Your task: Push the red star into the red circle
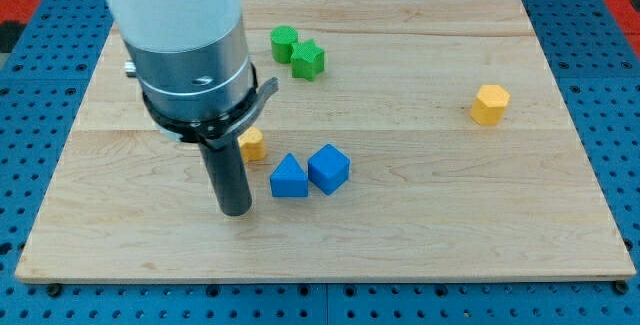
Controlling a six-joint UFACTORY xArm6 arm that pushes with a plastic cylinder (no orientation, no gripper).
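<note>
No claw on this arm, just the rod, so there's no apart/together state to read. my tip [236,209] is down on the desk [450,225], left of centre, touching no block.

Relative to my tip:
- blue triangle block [289,177]: just to the view's right and slightly up, near but clear of the rod.
- blue cube [328,168]: further right, touching or nearly touching the triangle's right side; can't tell which.
- small yellow block [252,144]: just above my tip, right beside the rod shaft, partly hidden by it. Shape unclear.
- green round block [285,41] and green star-like block [308,60]: well up and a bit right, sitting side by side, touching or nearly so.
- yellow block [490,104], many-sided: far to the view's right and up, alone.

Red star and red circle: neither shows in this view, so I can't place them. The arm body [180,45] covers the desk's upper-left area.

The desk is a pale wood board lying on a blue perforated base [620,85].
</note>
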